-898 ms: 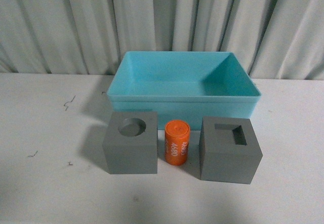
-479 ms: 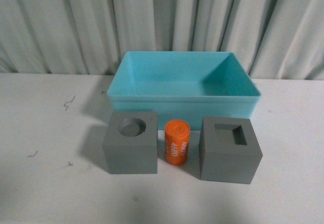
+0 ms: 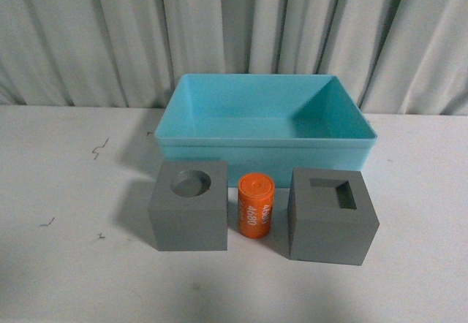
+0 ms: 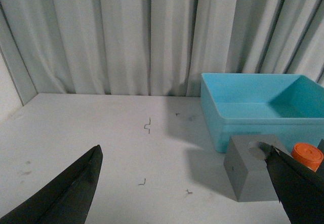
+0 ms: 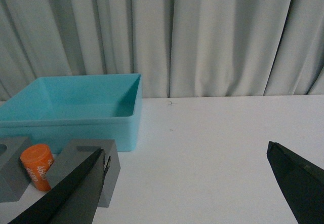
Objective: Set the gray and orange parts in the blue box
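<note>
While left gripper and right gripper gape empty, all parts stand outside, just before the blue box: round-hole cube nearest the left gripper, square-hole cube nearest the right (orange cylinder between).

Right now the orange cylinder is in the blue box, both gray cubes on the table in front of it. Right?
No. The orange cylinder is outside the blue box, standing on the table between the round-hole gray cube and the square-hole gray cube; front view shows it. Cubes are as stated.
</note>
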Available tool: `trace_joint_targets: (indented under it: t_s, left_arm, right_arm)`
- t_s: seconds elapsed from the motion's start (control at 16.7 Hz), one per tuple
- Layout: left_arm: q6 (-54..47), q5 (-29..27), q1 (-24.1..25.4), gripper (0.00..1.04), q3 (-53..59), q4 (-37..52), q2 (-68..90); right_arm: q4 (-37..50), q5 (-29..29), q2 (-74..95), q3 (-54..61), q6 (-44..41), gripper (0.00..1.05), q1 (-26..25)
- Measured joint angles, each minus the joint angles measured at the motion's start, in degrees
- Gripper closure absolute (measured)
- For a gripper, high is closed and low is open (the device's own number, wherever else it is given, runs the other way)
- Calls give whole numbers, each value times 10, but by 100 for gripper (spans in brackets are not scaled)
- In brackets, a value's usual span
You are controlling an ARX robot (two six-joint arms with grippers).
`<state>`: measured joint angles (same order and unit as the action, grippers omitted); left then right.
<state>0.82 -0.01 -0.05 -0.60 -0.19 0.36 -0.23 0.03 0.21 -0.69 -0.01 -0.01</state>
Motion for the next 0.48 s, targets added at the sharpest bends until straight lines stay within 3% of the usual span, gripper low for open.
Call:
trace_joint_targets:
  t_s: [0.48]
  left_arm:
    - [0, 0, 0, 7, 0, 0, 0]
  right_arm:
    - [0, 0, 0, 0, 0, 6, 0]
